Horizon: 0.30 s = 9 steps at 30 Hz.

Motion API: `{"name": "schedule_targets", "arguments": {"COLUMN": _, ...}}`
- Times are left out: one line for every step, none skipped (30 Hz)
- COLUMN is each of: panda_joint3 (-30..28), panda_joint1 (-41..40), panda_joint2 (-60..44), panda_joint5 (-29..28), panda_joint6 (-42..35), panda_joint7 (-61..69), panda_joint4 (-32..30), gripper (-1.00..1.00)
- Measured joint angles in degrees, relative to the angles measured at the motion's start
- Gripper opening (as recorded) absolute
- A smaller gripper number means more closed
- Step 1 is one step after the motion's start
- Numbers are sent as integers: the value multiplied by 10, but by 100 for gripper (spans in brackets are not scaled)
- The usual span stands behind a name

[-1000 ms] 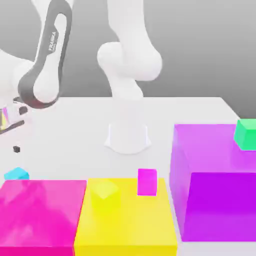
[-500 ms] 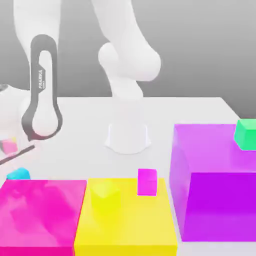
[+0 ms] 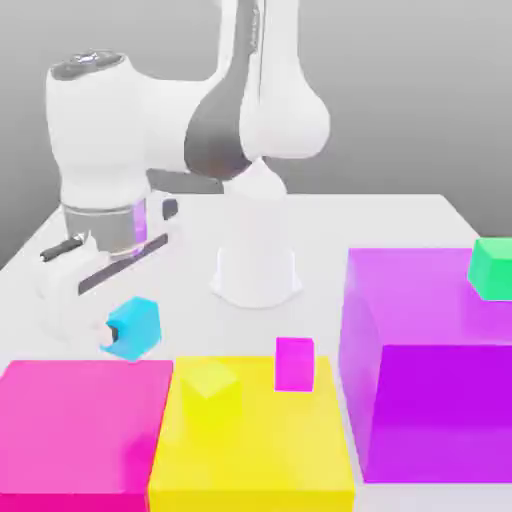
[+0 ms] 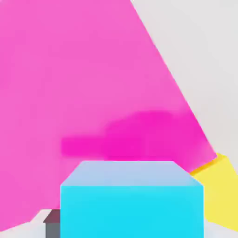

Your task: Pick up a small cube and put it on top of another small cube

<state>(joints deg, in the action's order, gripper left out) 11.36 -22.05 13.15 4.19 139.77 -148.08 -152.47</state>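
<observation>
The small cube (image 3: pixel 134 326), bright cyan-blue, hangs in the air just above and behind the back edge of the big pink block (image 3: pixel 80 430), toward the exterior view's left. My gripper (image 3: pixel 124 328) is shut on it, with the white hand slanting up and away from it. In the hand view the small cube (image 4: pixel 131 200) sits close in front, a grey fingertip (image 4: pixel 52 228) shows at its side, and the pink block (image 4: pixel 69 83) lies beneath it.
A big yellow block (image 3: pixel 255 460) beside the pink one carries a small magenta cube (image 3: pixel 294 363) and a small yellow cube (image 3: pixel 210 390). A tall purple block (image 3: pixel 430 390) on the exterior view's right bears a small green cube (image 3: pixel 492 267). The arm's white base (image 3: pixel 257 272) stands behind.
The cyan cube lay on the table by the pink block's far left corner; now it is gripped, lifted and carried rightward. The arm has swung in over the table.
</observation>
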Motion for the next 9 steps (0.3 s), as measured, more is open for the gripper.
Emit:
{"name": "schedule_targets", "arguments": {"panda_joint3": 10, "panda_joint1": 7, "panda_joint2": -3, "panda_joint5": -1, "panda_joint6": 5, "panda_joint7": -14, "panda_joint4": -3, "gripper": -100}}
{"name": "schedule_targets", "arguments": {"panda_joint3": 16, "panda_joint1": 9, "panda_joint2": -14, "panda_joint5": -4, "panda_joint6": 18, "panda_joint7": -23, "panda_joint4": -6, "gripper": -100}}
{"name": "schedule_targets", "arguments": {"panda_joint3": 19, "panda_joint1": 9, "panda_joint2": -28, "panda_joint5": -9, "panda_joint6": 36, "panda_joint7": -29, "panda_joint4": -10, "gripper": -100}}
{"name": "schedule_targets", "arguments": {"panda_joint3": 22, "panda_joint1": 8, "panda_joint2": -44, "panda_joint5": -13, "panda_joint6": 55, "panda_joint7": -34, "panda_joint4": -14, "gripper": -100}}
{"name": "schedule_targets", "arguments": {"panda_joint3": 23, "panda_joint1": 8, "panda_joint2": -61, "panda_joint5": -16, "panda_joint6": 76, "panda_joint7": -38, "panda_joint4": -18, "gripper": -100}}
{"name": "schedule_targets", "arguments": {"panda_joint3": 24, "panda_joint1": 8, "panda_joint2": -74, "panda_joint5": -18, "panda_joint6": 93, "panda_joint7": -40, "panda_joint4": -21, "gripper": 100}}
{"name": "schedule_targets", "arguments": {"panda_joint3": 24, "panda_joint1": 8, "panda_joint2": -74, "panda_joint5": -18, "panda_joint6": 93, "panda_joint7": -40, "panda_joint4": -21, "gripper": 100}}
{"name": "schedule_targets", "arguments": {"panda_joint3": 24, "panda_joint1": 8, "panda_joint2": -74, "panda_joint5": -18, "panda_joint6": 93, "panda_joint7": -40, "panda_joint4": -21, "gripper": 100}}
{"name": "schedule_targets", "arguments": {"panda_joint3": 24, "panda_joint1": 8, "panda_joint2": -74, "panda_joint5": -18, "panda_joint6": 93, "panda_joint7": -40, "panda_joint4": -21, "gripper": 100}}
